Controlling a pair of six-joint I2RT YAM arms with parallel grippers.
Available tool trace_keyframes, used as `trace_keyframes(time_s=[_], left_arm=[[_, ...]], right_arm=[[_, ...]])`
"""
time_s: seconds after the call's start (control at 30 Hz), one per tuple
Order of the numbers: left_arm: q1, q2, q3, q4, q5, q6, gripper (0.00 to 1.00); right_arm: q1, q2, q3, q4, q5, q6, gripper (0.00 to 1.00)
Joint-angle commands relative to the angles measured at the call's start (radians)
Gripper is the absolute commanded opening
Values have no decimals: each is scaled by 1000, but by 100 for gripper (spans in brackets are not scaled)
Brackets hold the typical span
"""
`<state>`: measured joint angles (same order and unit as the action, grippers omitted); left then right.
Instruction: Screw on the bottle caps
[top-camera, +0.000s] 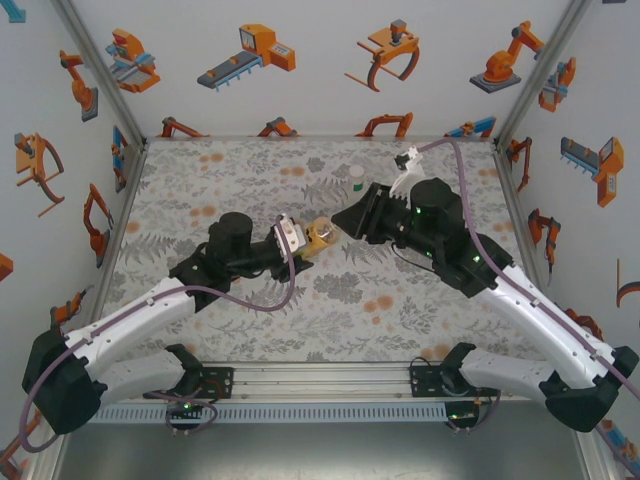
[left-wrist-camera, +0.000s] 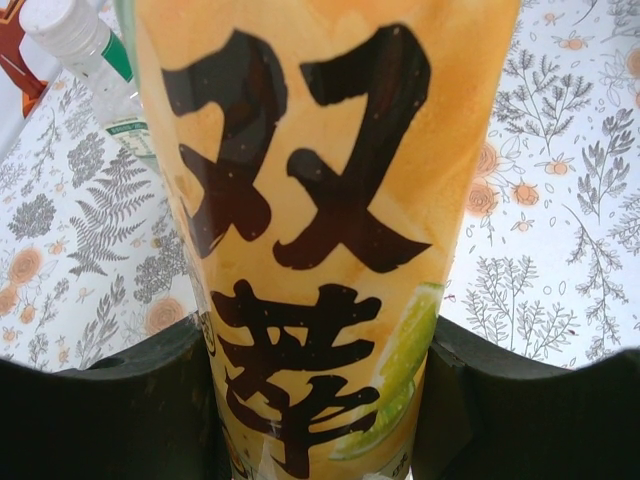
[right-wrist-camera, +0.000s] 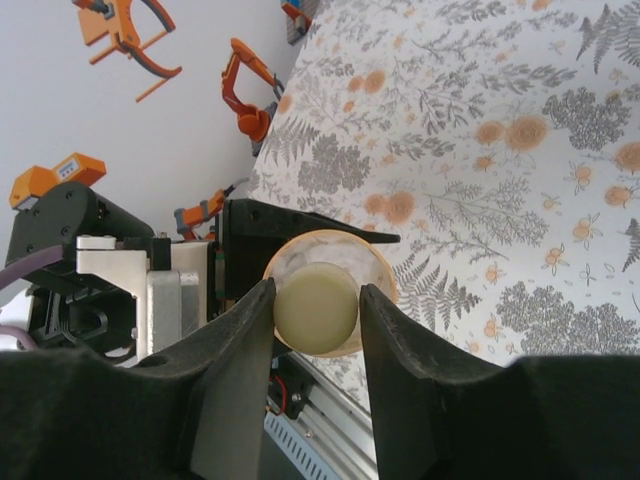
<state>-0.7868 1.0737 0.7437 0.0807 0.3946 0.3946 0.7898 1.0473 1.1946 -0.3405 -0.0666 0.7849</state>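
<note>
My left gripper (top-camera: 300, 240) is shut on the yellow-orange bottle (top-camera: 322, 237), holding it on its side above the middle of the table. In the left wrist view its label (left-wrist-camera: 320, 200) sits clamped between the two black fingers (left-wrist-camera: 120, 410). A pale yellow cap (right-wrist-camera: 316, 307) sits on the bottle's mouth (right-wrist-camera: 345, 255). My right gripper (right-wrist-camera: 317, 300) stands around that cap: the left finger touches it and a thin gap shows at the right finger. From above, the right gripper (top-camera: 345, 225) meets the bottle's end.
A clear bottle with a white cap (top-camera: 356, 178) stands at the back of the table, and its cap (left-wrist-camera: 60, 25) shows in the left wrist view. The patterned table (top-camera: 250, 310) has walls on three sides. An aluminium rail (top-camera: 320, 385) runs along the near edge.
</note>
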Motion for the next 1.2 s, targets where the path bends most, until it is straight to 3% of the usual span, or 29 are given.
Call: trace_keyframes(time_s=[0.0,0.27,0.43,0.67,0.77,0.93,1.17], left_arm=[[-7,-5,7,83,47,4,0],[-6,2,2,64,70,11,0],[-6,0,1,65,71,7,0],[-7,0,3,48,77,12,0],[-6,-1,9,21,96,22,0],[-5,-9,34,-76,184,67,0],[-6,-31,56,-206,361,149,0]], right_arm=[[6,7,23,-60,-18,-22,41],[7,10,33,-68,-13,-33,45],[6,7,59,-96,-5,-62,58],[5,-27,134,-170,-3,-200,65],[5,-52,161,-176,-67,-317,65],[5,-103,213,-260,-239,-652,63],[5,-81,301,-556,-476,-1168,54]])
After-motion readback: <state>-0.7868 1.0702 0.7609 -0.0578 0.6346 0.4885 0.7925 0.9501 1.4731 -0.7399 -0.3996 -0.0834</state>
